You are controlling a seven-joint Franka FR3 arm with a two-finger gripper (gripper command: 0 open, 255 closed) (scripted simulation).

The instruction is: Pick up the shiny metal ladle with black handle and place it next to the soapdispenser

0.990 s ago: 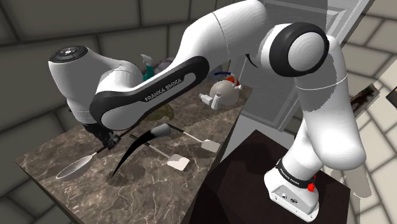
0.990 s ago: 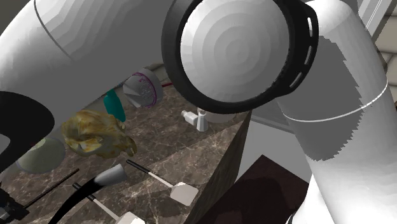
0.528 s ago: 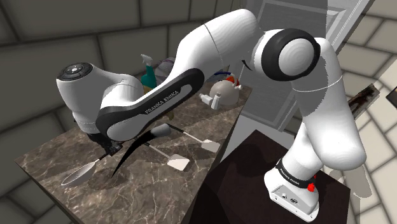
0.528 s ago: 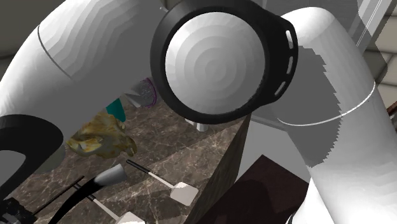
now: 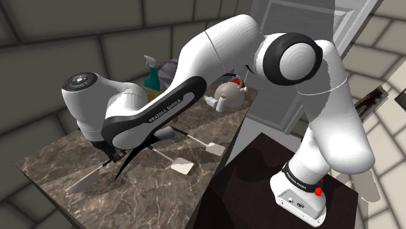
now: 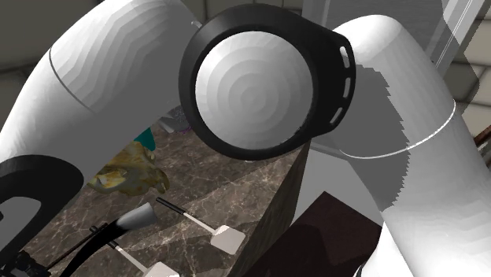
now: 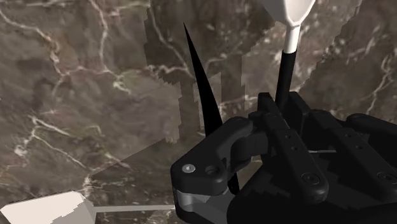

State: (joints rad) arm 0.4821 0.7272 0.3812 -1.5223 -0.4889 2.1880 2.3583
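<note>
At shoulder view's left of dark veined marble counter (image 5: pixel 45 159), black two-finger gripper (image 5: pixel 112 154) pinches the grey-bowled, black-handled ladle (image 5: pixel 83 181). Vs 1 s ago, bowl now edge-on: lift prob. begun.

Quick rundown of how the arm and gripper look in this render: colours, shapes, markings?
The arm has white, rounded links and dark joint rings. The forearm has a black band lettered FRANKA EMIKA in white. The gripper is all black and blocky. The base is white with a red button.
</note>
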